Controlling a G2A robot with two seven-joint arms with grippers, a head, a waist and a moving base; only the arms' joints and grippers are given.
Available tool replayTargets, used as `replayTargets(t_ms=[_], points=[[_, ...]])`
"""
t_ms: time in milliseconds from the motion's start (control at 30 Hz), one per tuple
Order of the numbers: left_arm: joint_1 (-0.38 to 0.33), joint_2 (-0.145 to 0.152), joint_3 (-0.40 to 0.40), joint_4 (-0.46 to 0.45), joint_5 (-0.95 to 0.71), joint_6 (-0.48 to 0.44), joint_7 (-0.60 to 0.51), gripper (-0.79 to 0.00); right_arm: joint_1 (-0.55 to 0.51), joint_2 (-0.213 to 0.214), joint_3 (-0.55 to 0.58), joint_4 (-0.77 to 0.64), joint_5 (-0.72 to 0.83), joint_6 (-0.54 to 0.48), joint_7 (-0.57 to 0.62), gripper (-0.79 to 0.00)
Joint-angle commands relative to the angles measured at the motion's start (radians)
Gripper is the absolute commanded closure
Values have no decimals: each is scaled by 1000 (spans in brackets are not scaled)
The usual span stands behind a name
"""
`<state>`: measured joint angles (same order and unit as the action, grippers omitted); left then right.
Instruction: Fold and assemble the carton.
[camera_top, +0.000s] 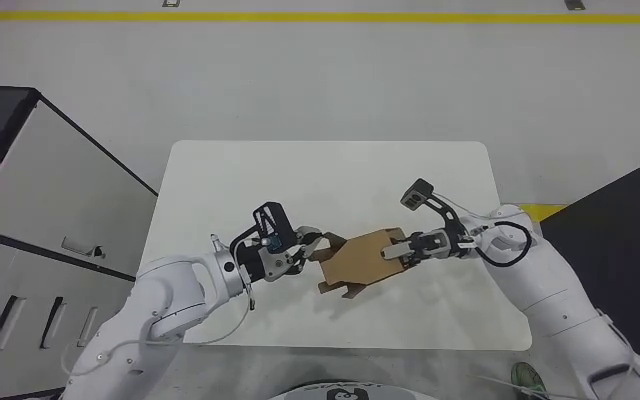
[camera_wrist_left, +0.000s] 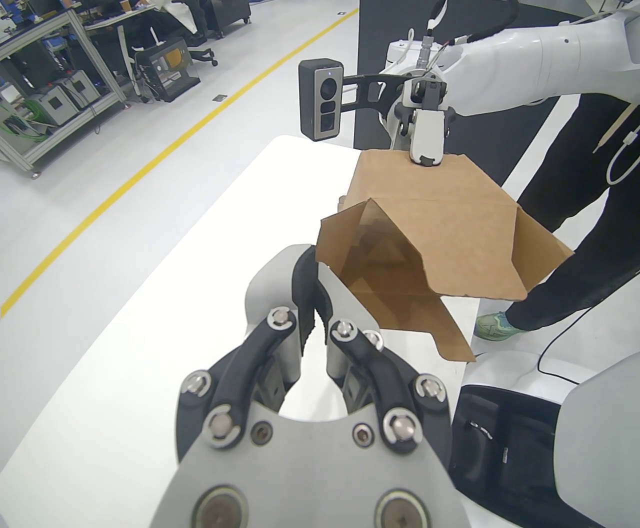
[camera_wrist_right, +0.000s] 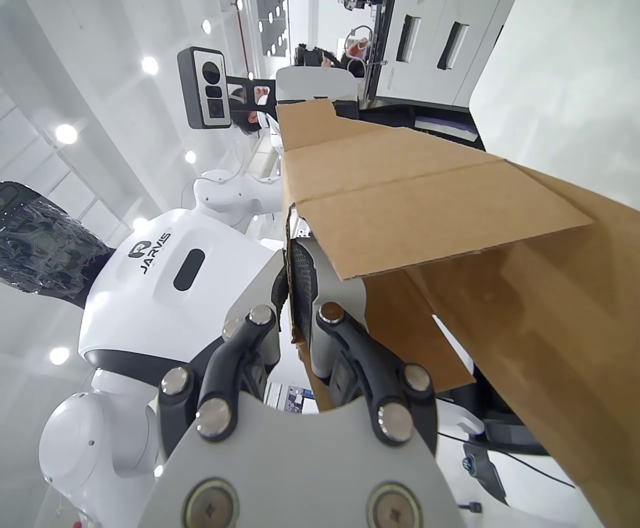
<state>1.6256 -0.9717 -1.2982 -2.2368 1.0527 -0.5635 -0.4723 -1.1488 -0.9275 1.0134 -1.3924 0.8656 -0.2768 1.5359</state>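
Brown cardboard carton (camera_top: 362, 262) | creased, half-open | left tool (camera_wrist_left: 311, 286), right tool (camera_wrist_right: 291, 281) pinching it

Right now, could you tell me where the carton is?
In the top view, the carton is over the middle of the table, held between the left claw at one end and the right claw at the other.

carton (camera_top: 362, 258): brown corrugated cardboard, matt, cut edges rough and fibrous
table (camera_top: 300, 170): white top, smooth, faint sheen
left gripper (camera_wrist_left: 312, 285): black ribbed rubber pads, glossy white plastic shells, bright metal bolts
right gripper (camera_wrist_right: 292, 280): black dimpled rubber pads, polished metal bolts
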Motion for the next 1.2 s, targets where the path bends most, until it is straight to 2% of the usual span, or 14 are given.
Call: replayTargets(t_ms=[0,733,933,1167], points=[[-2,0,5,1,0,-4,1,0,4,4,-9,0,-1,0,0,0],[-49,-1,62,8,-8,-34,-30,0,47,44,-92,0,13,-7,0,0],[-26,3,7,-15,-27,-16,6,0,36,43,-71,34,101,-7,0,0],[48,13,-99,-47,-42,-6,51,0,22,35,-56,55,210,-7,0,0]])
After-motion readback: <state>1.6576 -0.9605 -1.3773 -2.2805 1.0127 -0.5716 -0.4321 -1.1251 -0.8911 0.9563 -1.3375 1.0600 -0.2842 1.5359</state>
